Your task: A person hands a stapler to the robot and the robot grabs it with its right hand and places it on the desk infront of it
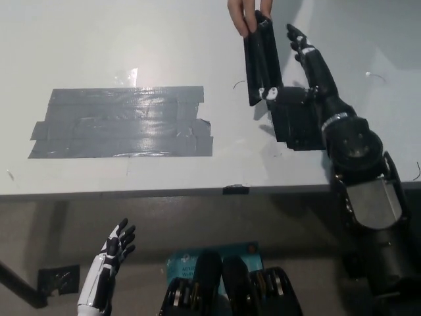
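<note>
Now, scene: a white counter [131, 39] fills the upper part of the frame, its front edge running across the middle.
Stapler: a long black stapler [262, 64] hangs near the top of the frame, right of centre, end pointing down and slightly tilted.
Person: a person's hand [247, 13] at the top edge pinches the stapler's upper end between its fingers.
Right hand: the black right hand [299, 82] reaches up from the lower right, just right of the stapler, over the counter.
Right fingers: spread apart; the long ones [297, 41] point toward the top of the frame beside the stapler, and one white-tipped finger [270, 93] sits at the stapler's lower end. Whether it touches the stapler cannot be told. Nothing is clasped.
Black patch: a dark square patch [296, 128] lies flat on the counter under the right hand and wrist.
Tape: a wide patch of grey tape [122, 122] made of overlapping strips lies flat at the left centre, well apart from the stapler.
Left hand: the white left hand [112, 253] rests at the lower left, below the counter's edge, fingers apart and holding nothing.
Floor: a blue item [177, 263] shows at the bottom middle, too hidden to tell what it is.
</note>
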Motion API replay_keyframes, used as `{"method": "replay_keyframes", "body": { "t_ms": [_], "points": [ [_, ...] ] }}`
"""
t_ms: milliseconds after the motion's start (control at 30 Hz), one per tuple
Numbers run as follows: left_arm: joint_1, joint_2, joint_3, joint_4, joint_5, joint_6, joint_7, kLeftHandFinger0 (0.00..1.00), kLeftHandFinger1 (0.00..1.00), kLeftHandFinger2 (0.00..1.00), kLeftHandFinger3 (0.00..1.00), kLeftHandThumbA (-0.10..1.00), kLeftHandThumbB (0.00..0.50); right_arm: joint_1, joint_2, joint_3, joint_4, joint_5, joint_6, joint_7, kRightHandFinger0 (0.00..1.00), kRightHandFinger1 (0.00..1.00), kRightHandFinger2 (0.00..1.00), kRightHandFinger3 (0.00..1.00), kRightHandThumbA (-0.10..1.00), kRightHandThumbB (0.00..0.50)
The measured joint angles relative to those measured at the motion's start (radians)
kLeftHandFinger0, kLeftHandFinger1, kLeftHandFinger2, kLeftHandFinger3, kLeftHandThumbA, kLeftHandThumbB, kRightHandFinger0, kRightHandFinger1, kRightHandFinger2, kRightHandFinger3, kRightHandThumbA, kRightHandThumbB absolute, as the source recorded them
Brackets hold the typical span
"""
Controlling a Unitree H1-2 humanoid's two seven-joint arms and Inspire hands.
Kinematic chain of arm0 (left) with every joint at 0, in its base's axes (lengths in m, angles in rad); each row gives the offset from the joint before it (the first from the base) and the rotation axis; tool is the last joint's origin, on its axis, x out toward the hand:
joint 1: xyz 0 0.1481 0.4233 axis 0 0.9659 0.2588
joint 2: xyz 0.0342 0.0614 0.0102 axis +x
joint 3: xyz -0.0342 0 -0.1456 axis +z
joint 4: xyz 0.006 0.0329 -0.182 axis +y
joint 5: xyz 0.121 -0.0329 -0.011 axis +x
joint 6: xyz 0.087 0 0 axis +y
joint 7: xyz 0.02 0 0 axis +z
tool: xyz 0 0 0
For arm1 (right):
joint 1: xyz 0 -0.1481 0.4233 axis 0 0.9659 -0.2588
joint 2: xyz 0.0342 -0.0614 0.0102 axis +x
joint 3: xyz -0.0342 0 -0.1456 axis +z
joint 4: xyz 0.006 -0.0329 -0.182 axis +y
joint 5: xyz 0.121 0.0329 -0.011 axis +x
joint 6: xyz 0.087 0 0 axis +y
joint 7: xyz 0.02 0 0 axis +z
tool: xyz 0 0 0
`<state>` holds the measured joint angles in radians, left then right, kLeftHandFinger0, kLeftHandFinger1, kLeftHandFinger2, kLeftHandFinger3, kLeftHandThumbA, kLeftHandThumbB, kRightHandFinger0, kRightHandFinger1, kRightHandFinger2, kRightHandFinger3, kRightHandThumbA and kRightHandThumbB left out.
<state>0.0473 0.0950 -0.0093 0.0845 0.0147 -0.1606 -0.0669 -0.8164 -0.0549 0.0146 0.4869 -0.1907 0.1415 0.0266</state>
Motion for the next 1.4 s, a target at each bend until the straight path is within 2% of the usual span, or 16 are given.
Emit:
{"method": "replay_keyframes", "body": {
  "t_ms": [167,267,467,500,567,600,633,667,700,733,800,833,900,967,1133,1400],
  "points": [
    [-0.002,0.001,-0.001,0.000,0.005,-0.001,0.000,1.00,1.00,1.00,1.00,1.00,0.329,-0.029,0.017,0.016,0.046,0.004,0.000,-0.001,1.00,1.00,1.00,1.00,1.00,0.458],
    [-0.003,0.002,0.000,0.000,0.007,-0.003,0.000,1.00,1.00,1.00,1.00,1.00,0.326,-0.047,0.016,0.039,0.080,-0.003,0.000,-0.003,1.00,1.00,1.00,1.00,1.00,0.403],
    [-0.002,0.002,0.000,-0.002,0.010,-0.003,0.000,1.00,1.00,1.00,1.00,1.00,0.346,-0.081,0.004,0.102,0.177,-0.043,-0.009,-0.020,1.00,1.00,1.00,1.00,1.00,0.385],
    [-0.003,0.002,0.000,-0.003,0.010,-0.003,0.000,1.00,1.00,1.00,1.00,1.00,0.348,-0.089,0.002,0.111,0.204,-0.051,-0.010,-0.025,1.00,1.00,1.00,1.00,0.90,0.338],
    [-0.003,0.002,0.000,-0.003,0.010,-0.003,0.000,1.00,1.00,1.00,1.00,1.00,0.329,-0.100,0.002,0.121,0.245,-0.062,-0.008,-0.034,1.00,1.00,1.00,1.00,0.72,0.330],
    [-0.003,0.002,0.000,-0.003,0.010,-0.003,0.000,1.00,1.00,1.00,1.00,1.00,0.330,-0.103,0.002,0.123,0.256,-0.064,-0.006,-0.037,1.00,1.00,1.00,1.00,0.52,0.235],
    [-0.003,0.002,0.000,-0.002,0.010,-0.004,0.000,1.00,1.00,1.00,1.00,1.00,0.337,-0.106,0.002,0.124,0.269,-0.068,-0.004,-0.042,0.62,0.67,0.68,0.76,0.27,0.244],
    [-0.003,0.002,0.000,-0.002,0.010,-0.004,0.000,1.00,1.00,1.00,1.00,1.00,0.339,-0.112,0.002,0.125,0.291,-0.073,0.001,-0.054,0.39,0.50,0.63,0.80,0.19,0.252],
    [-0.003,0.002,0.000,-0.002,0.011,-0.004,0.000,1.00,1.00,1.00,1.00,1.00,0.350,-0.117,0.003,0.124,0.310,-0.078,0.004,-0.067,0.21,0.34,0.45,0.59,0.11,0.251],
    [-0.003,0.002,0.000,-0.002,0.011,-0.004,0.000,1.00,1.00,1.00,1.00,1.00,0.340,-0.123,0.003,0.121,0.337,-0.082,0.008,-0.081,0.02,0.20,0.41,0.45,-0.03,0.245],
    [-0.003,0.003,0.000,-0.002,0.012,-0.004,0.000,1.00,1.00,1.00,1.00,1.00,0.349,-0.139,0.004,0.116,0.385,-0.088,0.013,-0.117,0.00,0.16,0.47,0.37,-0.10,0.190],
    [-0.003,0.003,0.000,-0.002,0.013,-0.004,0.000,1.00,1.00,1.00,1.00,1.00,0.344,-0.142,0.004,0.114,0.396,-0.089,0.013,-0.127,0.00,0.15,0.51,0.38,-0.10,0.162],
    [-0.004,0.003,0.000,-0.002,0.013,-0.004,0.000,1.00,1.00,1.00,1.00,1.00,0.337,-0.146,0.006,0.102,0.415,-0.091,0.010,-0.165,0.00,0.28,0.72,0.67,-0.10,0.148],
    [-0.005,0.004,0.000,-0.002,0.013,-0.004,-0.001,1.00,1.00,1.00,1.00,1.00,0.341,-0.143,0.008,0.097,0.416,-0.092,0.007,-0.185,0.00,0.30,0.73,0.75,-0.10,0.153],
    [-0.013,0.006,0.000,-0.002,0.015,-0.004,0.000,1.00,1.00,1.00,1.00,1.00,0.368,-0.142,0.012,0.081,0.405,-0.092,-0.010,-0.229,0.00,0.17,0.56,0.70,-0.10,0.170],
    [-0.016,0.006,0.000,-0.002,0.015,-0.004,-0.001,1.00,1.00,1.00,1.00,1.00,0.361,-0.122,0.011,0.067,0.261,-0.089,-0.011,-0.249,0.00,0.31,0.72,0.78,-0.10,0.151]
  ]
}}
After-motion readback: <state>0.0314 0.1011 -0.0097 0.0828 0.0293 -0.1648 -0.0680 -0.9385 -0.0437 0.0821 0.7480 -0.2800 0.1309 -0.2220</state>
